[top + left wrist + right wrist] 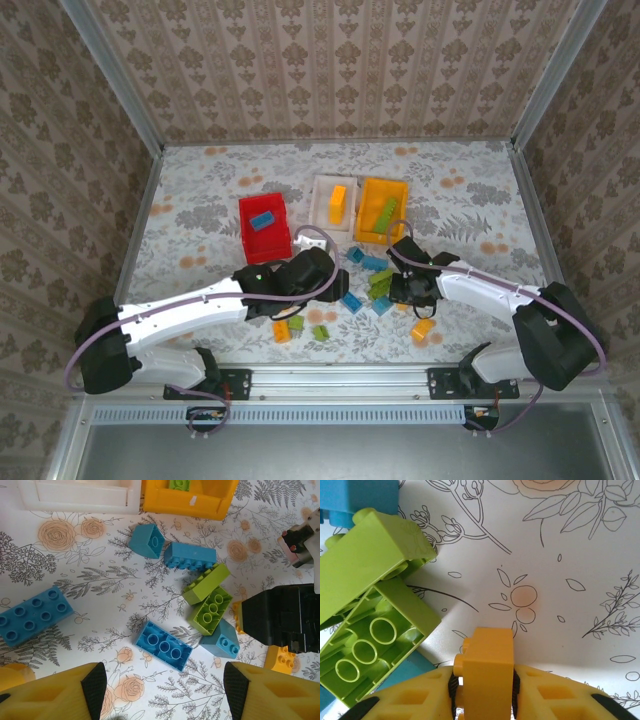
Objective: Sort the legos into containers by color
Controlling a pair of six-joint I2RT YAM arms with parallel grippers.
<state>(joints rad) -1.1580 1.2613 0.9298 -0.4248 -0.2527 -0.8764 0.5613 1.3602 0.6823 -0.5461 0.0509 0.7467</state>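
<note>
From above, a red bin (264,228), a white bin (333,203) and an orange-yellow bin (381,212) stand side by side on the flowered table (200,200); just nearer the arms lies a cluster of loose bricks (368,285), with the left gripper (332,278) at its left edge and the right gripper (402,290) at its right; a lone orange block (422,330) lies apart, beside the right arm. At the left wrist, the left gripper (165,690) hangs with its fingers (95,685) spread wide and nothing between them; ahead lie a blue brick (163,645) and a pair of lime bricks (211,611) touching each other. At the right wrist, the right gripper (484,682) pinches a small orange brick (487,655) by two opposite sides; whether it is lifted off the cloth I cannot tell; to its left an upturned lime brick (375,650) shows its hollow tubes, with a tilted lime brick (370,565) leaning across it.
</note>
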